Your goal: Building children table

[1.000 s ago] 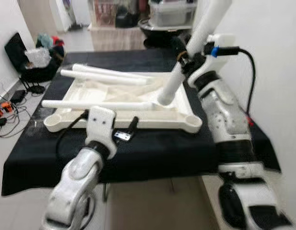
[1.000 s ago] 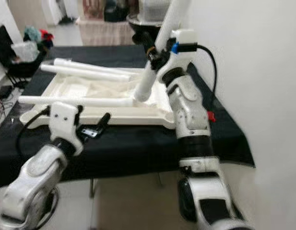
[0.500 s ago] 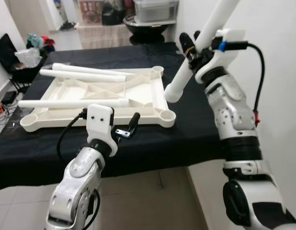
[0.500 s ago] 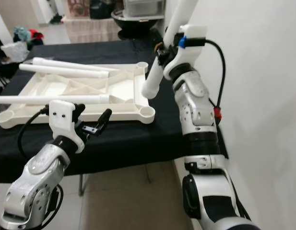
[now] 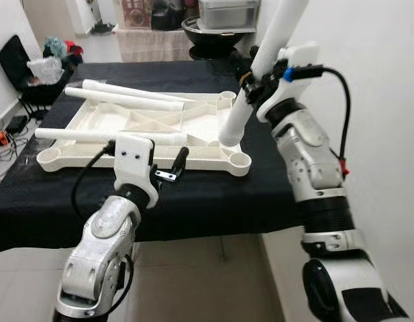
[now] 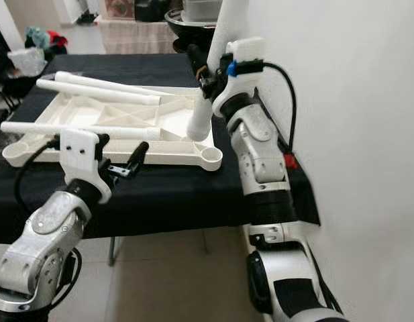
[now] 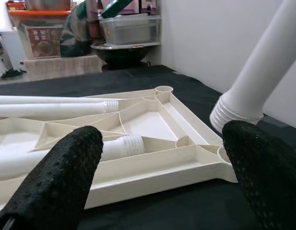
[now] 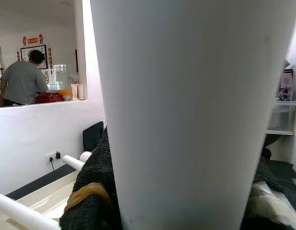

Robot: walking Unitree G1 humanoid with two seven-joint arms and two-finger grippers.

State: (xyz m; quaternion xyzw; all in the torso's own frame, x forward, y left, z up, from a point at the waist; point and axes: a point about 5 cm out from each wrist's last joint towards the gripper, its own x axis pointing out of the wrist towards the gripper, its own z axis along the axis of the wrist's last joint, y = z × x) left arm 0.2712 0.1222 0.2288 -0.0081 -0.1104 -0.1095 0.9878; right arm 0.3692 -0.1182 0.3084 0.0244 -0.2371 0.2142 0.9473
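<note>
Right gripper clenched on table leg; ribbed end now above tabletop's near-right corner socket: insertion imminent. Left gripper released, near tabletop's front edge.

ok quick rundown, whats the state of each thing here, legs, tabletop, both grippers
held leg: tilted, gripped by the right gripper, ribbed lower end above the tabletop near its right front corner, not in a socket
tabletop: upside down on the black cloth, sockets facing up
loose legs: three lying flat across the tabletop
right gripper: shut on held leg
left gripper: open, holding nothing, in front of the tabletop's near edge
</note>
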